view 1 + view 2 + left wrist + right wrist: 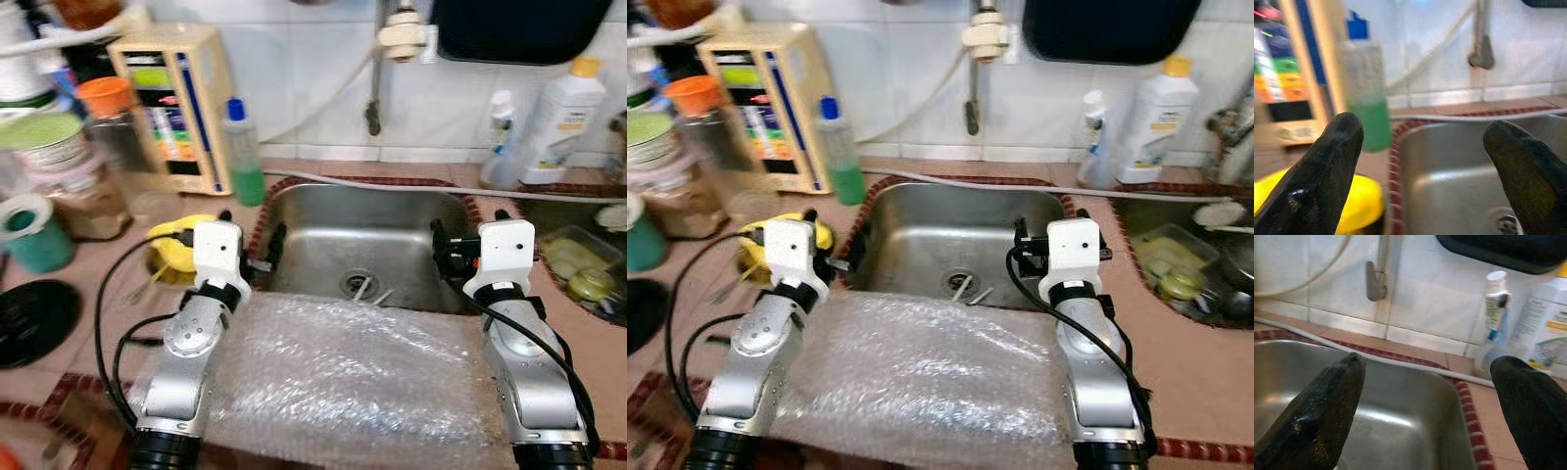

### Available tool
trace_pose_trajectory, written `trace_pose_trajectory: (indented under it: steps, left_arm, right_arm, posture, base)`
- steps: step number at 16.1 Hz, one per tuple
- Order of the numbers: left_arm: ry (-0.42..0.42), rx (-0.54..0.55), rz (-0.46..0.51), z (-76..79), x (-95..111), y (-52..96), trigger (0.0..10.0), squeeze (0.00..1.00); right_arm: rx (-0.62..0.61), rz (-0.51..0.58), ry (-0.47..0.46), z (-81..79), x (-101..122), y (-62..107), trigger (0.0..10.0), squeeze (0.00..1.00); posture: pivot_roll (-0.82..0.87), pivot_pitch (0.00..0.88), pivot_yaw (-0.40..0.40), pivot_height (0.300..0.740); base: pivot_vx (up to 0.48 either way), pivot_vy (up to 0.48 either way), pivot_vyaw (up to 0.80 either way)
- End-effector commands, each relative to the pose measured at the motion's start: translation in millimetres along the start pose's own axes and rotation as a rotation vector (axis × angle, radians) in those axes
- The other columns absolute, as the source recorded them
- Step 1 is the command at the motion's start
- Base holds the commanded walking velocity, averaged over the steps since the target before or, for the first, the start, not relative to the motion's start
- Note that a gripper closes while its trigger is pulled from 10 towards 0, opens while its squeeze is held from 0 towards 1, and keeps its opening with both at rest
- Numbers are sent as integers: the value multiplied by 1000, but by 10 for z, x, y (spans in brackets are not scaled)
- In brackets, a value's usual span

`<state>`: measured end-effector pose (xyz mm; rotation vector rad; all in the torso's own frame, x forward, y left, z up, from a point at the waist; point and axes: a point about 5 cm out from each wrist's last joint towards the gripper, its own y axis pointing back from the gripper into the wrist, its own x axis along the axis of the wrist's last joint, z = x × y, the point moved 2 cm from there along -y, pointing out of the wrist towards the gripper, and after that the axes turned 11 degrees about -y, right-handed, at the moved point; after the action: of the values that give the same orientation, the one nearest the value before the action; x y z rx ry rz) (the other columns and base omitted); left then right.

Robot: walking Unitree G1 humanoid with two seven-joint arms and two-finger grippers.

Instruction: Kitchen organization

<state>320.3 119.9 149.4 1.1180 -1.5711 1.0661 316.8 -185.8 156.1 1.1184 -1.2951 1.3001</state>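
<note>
Sink [323,230] taken as landmark; steel basin set in a tiled counter [118,235], utensils lying at its drain [359,284]. Far left of the sink: stacked jars and tubs [54,162], a black lid [29,318], a teal cup [29,230]. Nearer the sink's left rear corner: a cream box with coloured labels [176,103] and a blue-capped bottle of green liquid [242,152], upright. Just left of the sink's rim: a yellow object [176,245], partly hidden behind the left gripper [1422,147]. Left gripper held over the sink's left edge, jaws spread wide, nothing between the fingers [1327,166]. Across the sink's near edge: a sheet of bubble wrap [353,377], lying between the two silver arms. Right gripper [1427,382] held over the sink's right edge, jaws likewise wide and empty. Behind the sink's right rear corner: a small spray bottle [500,137] and a white yellow-capped bottle [563,117]. Right of the sink: a second basin holding a clear container [578,264].
</note>
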Motion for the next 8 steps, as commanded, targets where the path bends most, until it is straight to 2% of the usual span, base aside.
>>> trace_pose_trajectory:
  steps: [1,3,5,8]
  left_arm:
    - [-23,49,26,-98,77,-8,10000,0]
    - [-5,158,4,-283,102,-48,10000,0]
    - [64,252,-52,-472,42,-108,10000,0]
    - [129,278,-108,-542,-60,-125,10000,0]
  right_arm:
    - [16,18,-6,-28,47,-17,10000,0]
    - [20,27,-9,-14,79,-32,10000,0]
    - [87,35,-9,-67,107,-37,10000,0]
    - [159,17,-3,-154,95,-12,10000,0]
  posture:
    - [-55,0,69,740]
    - [-50,0,61,740]
    - [-50,0,61,740]
    - [-50,0,56,740]
  base:
    - [0,0,631]
    - [0,0,613]
    - [0,0,578]
    - [0,0,569]
